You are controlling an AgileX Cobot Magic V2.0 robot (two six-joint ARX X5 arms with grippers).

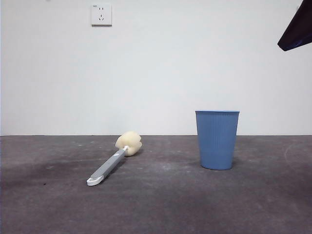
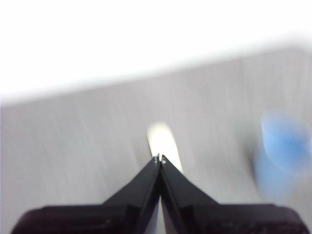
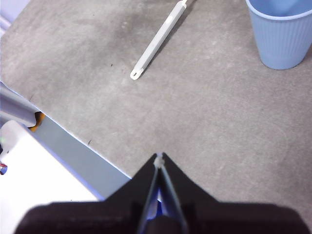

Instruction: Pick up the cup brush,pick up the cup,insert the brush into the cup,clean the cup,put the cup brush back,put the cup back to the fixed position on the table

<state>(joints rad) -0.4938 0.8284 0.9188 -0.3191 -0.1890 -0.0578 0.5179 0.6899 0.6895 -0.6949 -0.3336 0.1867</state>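
The cup brush (image 1: 113,160) lies flat on the dark grey table (image 1: 161,204), left of centre, its cream sponge head (image 1: 129,143) toward the wall and its white looped tip toward the camera. The blue ribbed cup (image 1: 217,139) stands upright to its right. In the blurred left wrist view my left gripper (image 2: 160,158) is shut and empty, with the brush (image 2: 163,141) just beyond its tips and the cup (image 2: 282,146) off to one side. My right gripper (image 3: 159,157) is shut and empty above the table, apart from the brush handle (image 3: 158,41) and the cup (image 3: 282,34).
A black arm tip (image 1: 297,30) shows at the top right corner of the front view. A white wall with a socket (image 1: 101,14) stands behind the table. The right wrist view shows the table's near edge and a white and grey base (image 3: 44,170).
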